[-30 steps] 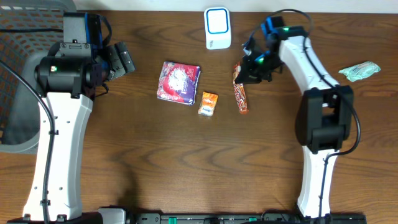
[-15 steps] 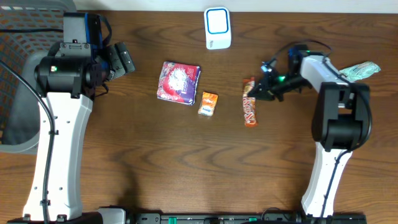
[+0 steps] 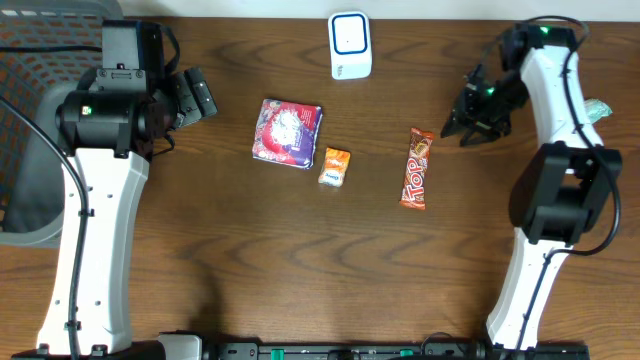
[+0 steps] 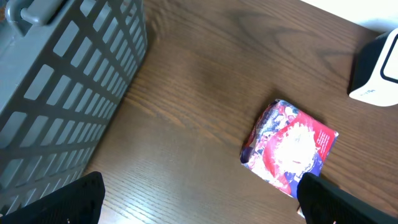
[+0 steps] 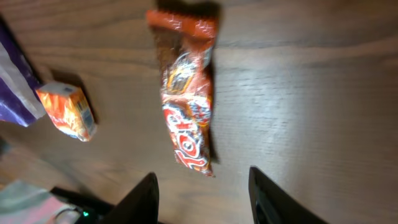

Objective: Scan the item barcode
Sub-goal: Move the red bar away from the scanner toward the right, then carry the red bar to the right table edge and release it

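Observation:
The item, an orange-red candy bar (image 3: 416, 168), lies flat on the wooden table, apart from both grippers. The white barcode scanner (image 3: 350, 45) stands at the back centre. My right gripper (image 3: 474, 112) hovers to the right of the bar and a little behind it, open and empty. In the right wrist view the bar (image 5: 186, 106) lies ahead of the spread fingers (image 5: 147, 198), with bare wood between them. My left gripper (image 3: 196, 94) stays open at the far left. Its wrist view shows a red-purple packet (image 4: 289, 149) and the scanner (image 4: 379, 71).
A red-purple packet (image 3: 288, 132) and a small orange box (image 3: 334, 166) lie left of the bar. A grey mesh basket (image 3: 30, 130) fills the left edge. A green packet (image 3: 598, 108) peeks out behind the right arm.
My right gripper carried the candy bar from beside the scanner down and to the right, opened and let it go on the table, then drew back up and right. The left arm stayed still.

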